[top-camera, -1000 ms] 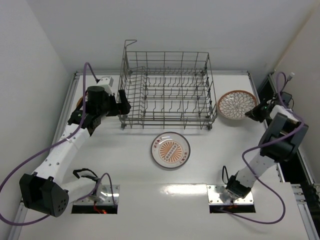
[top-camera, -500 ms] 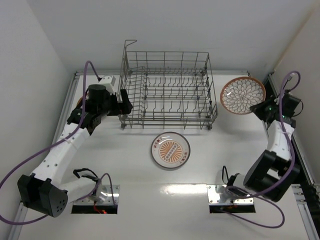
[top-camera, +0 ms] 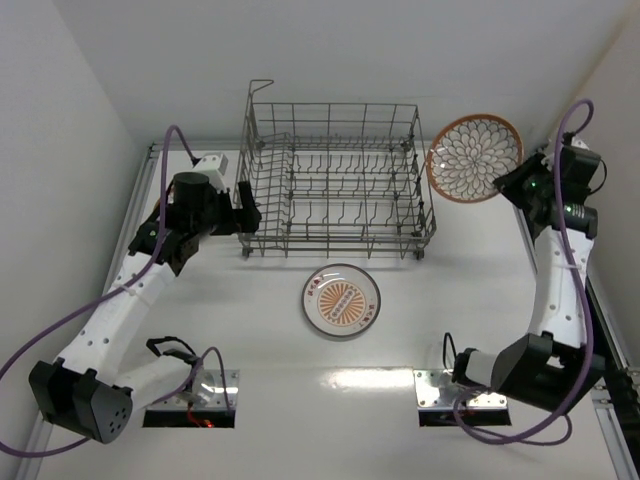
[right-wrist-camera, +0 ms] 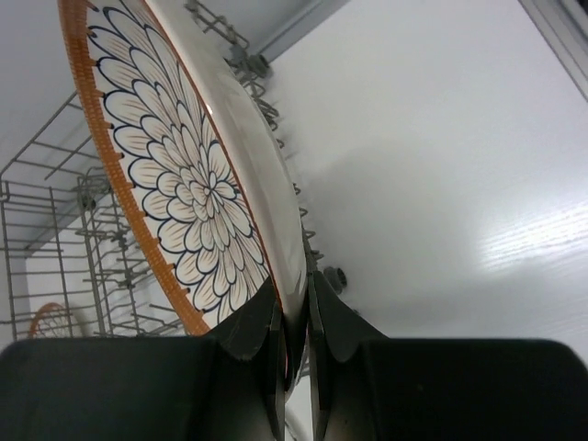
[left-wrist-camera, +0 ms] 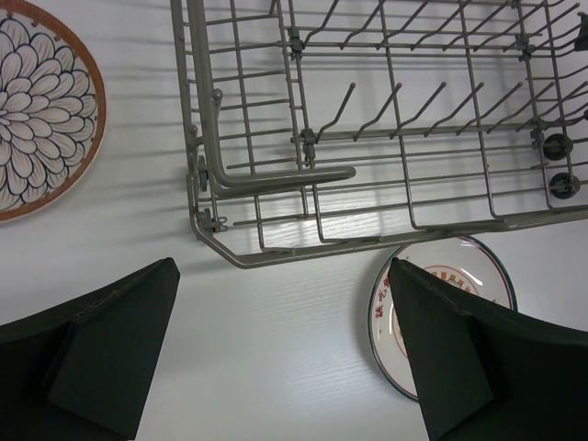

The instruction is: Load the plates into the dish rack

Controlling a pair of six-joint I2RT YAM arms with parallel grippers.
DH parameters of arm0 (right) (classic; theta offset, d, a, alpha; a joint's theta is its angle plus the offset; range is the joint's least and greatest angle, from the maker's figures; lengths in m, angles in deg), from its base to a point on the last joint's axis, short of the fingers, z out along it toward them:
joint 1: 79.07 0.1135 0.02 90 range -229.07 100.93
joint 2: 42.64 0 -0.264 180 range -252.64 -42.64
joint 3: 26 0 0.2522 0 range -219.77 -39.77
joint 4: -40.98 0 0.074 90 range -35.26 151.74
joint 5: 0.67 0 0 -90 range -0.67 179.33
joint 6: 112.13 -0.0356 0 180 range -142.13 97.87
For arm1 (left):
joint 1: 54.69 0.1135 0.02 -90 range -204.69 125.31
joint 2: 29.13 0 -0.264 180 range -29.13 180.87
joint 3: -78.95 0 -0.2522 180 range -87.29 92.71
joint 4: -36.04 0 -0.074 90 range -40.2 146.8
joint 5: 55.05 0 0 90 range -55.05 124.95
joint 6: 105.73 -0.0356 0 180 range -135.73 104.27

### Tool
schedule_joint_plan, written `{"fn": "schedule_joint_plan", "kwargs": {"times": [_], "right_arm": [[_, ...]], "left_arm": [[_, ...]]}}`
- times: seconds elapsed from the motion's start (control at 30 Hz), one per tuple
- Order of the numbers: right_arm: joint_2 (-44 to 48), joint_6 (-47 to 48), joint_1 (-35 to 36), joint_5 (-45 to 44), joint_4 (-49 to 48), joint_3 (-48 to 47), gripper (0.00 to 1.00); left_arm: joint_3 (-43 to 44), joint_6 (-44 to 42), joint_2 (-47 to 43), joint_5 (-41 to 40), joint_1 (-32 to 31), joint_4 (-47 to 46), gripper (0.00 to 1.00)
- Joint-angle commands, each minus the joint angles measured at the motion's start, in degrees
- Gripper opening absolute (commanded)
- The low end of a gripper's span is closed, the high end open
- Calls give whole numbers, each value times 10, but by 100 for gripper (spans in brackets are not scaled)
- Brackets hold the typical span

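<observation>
The grey wire dish rack [top-camera: 335,180] stands at the back middle of the table. My right gripper [top-camera: 507,180] is shut on the rim of a petal-patterned plate [top-camera: 474,158] and holds it in the air, tilted on edge, by the rack's right side. Up close, the right gripper [right-wrist-camera: 292,303] pinches that plate [right-wrist-camera: 184,184] with the rack [right-wrist-camera: 55,239] behind it. A sunburst plate [top-camera: 341,299] lies flat in front of the rack. My left gripper [top-camera: 249,212] stands open at the rack's left front corner. The left wrist view shows the left gripper [left-wrist-camera: 282,266] holding nothing, the rack [left-wrist-camera: 386,138], the sunburst plate [left-wrist-camera: 459,266] and another petal plate [left-wrist-camera: 37,110] flat at the left.
White walls close in on the left, back and right; the right arm [top-camera: 560,270] reaches up near the right wall. Purple cables [top-camera: 60,330] trail along both arms. Metal rails [top-camera: 145,190] edge the table. The arm bases [top-camera: 460,388] sit at the near edge.
The right arm lifted the petal plate off the table right of the rack, raised it and tipped it on edge nearer the rack's back right corner. The left arm barely shifted.
</observation>
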Motion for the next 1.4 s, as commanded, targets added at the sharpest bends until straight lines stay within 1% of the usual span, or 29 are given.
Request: {"fn": "schedule_joint_plan", "kwargs": {"times": [0.0,0.07,0.1,0.23,0.37,0.43,0.53,0.57,0.63,0.67,0.7,0.8,0.83,1.0,1.1,1.37], "right_arm": [[15,29,37,-67,-18,-99,0],[15,44,63,-102,-1,-125,0],[15,51,71,-130,-1,-125,0],[15,57,120,-189,-1,-130,0],[3,75,203,-247,4,-135,0],[3,83,241,-298,4,-135,0],[-13,102,282,-339,10,-142,0],[-27,113,309,-370,17,-161,0],[-45,123,334,-406,39,-181,0],[-54,134,346,-444,47,-200,0],[-62,139,369,-466,52,-207,0],[-78,155,403,-539,52,-220,0],[-83,163,410,-572,52,-220,0],[-104,168,442,-674,52,-232,0],[-123,176,464,-715,64,-246,0],[-158,189,489,-741,47,-234,0]], "left_arm": [[3,-6,-12,-4,-6,3,100],[3,0,-12,-4,-6,3,100],[3,0,-12,-4,-6,3,100],[8,5,-12,2,-6,3,100],[14,5,-18,-4,-6,9,100],[14,5,-18,-10,-11,9,100],[14,5,-23,-10,-11,9,100],[14,5,-23,-10,-11,9,100],[14,5,-23,-15,-11,14,100],[14,5,-23,-15,-11,14,100],[14,5,-23,-15,-11,14,100],[14,5,-23,-15,-17,14,100],[14,5,-23,-15,-17,14,100],[14,5,-18,-15,-17,14,100],[14,5,-12,-15,-22,14,100],[19,5,5,-15,-22,14,100]]}}
